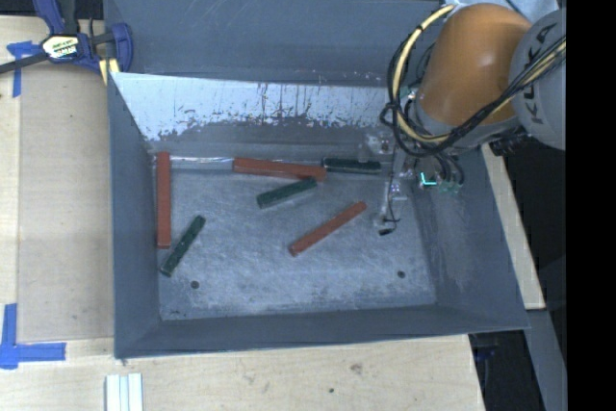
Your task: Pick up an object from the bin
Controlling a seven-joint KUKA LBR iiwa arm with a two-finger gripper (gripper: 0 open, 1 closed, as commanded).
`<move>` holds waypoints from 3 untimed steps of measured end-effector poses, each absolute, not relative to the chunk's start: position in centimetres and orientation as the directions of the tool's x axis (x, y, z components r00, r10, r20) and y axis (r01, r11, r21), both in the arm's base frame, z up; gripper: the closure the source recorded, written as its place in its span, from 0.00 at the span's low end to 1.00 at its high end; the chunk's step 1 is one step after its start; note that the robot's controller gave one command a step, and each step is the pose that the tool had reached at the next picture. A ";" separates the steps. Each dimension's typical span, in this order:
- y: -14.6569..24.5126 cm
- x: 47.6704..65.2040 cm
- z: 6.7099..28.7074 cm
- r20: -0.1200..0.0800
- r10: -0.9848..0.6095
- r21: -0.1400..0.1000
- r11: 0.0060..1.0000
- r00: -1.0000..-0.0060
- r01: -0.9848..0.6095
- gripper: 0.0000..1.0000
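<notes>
Lying on the bin (pixel 130 236) floor are a red stick (pixel 164 199) along the left wall, a green stick (pixel 183 245) near it, and a slanted red stick (pixel 327 228) in the middle. Just beside its right end the gripper (pixel 387 222) points down, with the arm bent over the right wall. I cannot tell if the fingers are apart or together.

- bin (pixel 135 207): grey, floor speckled pale, back wall streaked dark
- left red stick (pixel 164 202), top red stick (pixel 277 168), middle red stick (pixel 327 228): brick red, plain
- left green stick (pixel 183 245), middle green stick (pixel 286 194): dark green
- black stick (pixel 351 166): black
- cover (pixel 472 63): glossy orange
- hand (pixel 388 224): pale metal
</notes>
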State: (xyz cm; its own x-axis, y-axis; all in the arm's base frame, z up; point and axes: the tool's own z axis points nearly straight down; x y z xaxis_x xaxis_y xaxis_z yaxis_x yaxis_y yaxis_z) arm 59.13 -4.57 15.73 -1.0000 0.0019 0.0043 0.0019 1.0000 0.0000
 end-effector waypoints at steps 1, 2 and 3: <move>-2.7 57.5 7.0 -0.004 0.001 0.000 1.000 -1.000 0.001 0.00; -2.7 57.6 7.1 -0.006 0.000 -0.001 1.000 -1.000 0.000 1.00; 0.2 57.3 22.9 -0.007 -0.131 -0.001 0.991 -0.991 -0.131 1.00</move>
